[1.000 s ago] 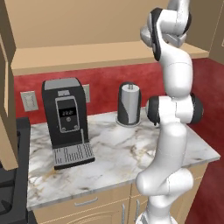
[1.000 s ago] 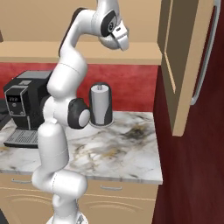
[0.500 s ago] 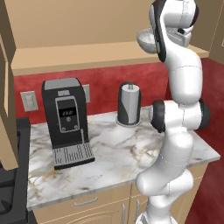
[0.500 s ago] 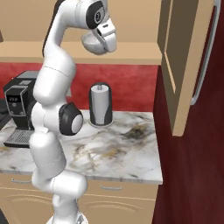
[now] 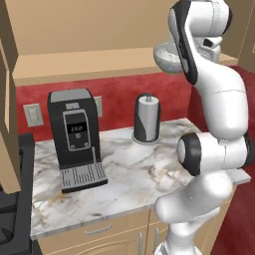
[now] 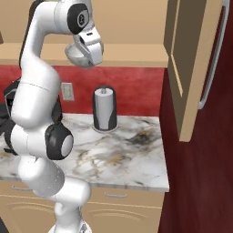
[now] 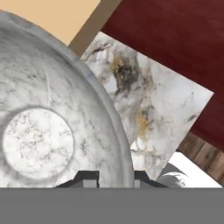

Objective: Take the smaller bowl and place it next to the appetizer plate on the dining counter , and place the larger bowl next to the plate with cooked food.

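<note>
While the white arm reaches high in the left base view, the small round mottled grey-white stone bowl (image 5: 168, 58) hangs at the wrist, up by the beige upper cabinets and well above the veined marble wall counter (image 5: 124, 179), the black coffee machine (image 5: 75, 138) and the grey paper-towel roll (image 5: 147, 118).

From the right base view, the bowl (image 6: 78, 55) hangs just below the hand, clearly visible.

Seen from the hand view, the gripper (image 7: 114, 180) pinches the bowl (image 7: 52, 127) by its rim, jaws narrow. I judge this the carry step; next comes travelling to the dining counter. Neither plate nor that counter can be made out, and the fingertips are largely cut off.
</note>
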Robot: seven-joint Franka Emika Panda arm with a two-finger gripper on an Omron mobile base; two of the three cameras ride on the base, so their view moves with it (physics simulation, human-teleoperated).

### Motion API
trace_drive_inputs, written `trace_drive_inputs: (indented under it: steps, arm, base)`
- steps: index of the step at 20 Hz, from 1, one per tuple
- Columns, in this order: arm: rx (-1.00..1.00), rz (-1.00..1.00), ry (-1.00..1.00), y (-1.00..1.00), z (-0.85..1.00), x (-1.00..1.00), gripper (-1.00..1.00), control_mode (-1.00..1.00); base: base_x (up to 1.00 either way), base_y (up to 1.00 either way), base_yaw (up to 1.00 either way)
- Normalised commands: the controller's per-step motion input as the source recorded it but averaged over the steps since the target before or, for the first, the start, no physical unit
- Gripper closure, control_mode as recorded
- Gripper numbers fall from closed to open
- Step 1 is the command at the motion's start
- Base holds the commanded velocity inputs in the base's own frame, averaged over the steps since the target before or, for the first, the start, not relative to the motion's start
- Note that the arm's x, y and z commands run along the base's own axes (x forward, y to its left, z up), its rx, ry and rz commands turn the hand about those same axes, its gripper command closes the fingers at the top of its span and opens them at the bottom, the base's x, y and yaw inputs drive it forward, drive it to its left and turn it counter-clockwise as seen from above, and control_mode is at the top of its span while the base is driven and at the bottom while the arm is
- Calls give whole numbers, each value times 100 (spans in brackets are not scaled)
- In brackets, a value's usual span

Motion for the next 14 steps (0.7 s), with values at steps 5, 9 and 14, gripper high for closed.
trace_drive_inputs:
  steps: [5,9,14]
  arm:
    - [0,12,-9,4,-36,-100,100,-100]
    - [0,11,-16,2,-40,-100,100,-100]
    - [0,4,-17,6,-53,-74,100,-100]
  base:
    - [0,0,0]
    - [0,0,0]
    - [0,0,0]
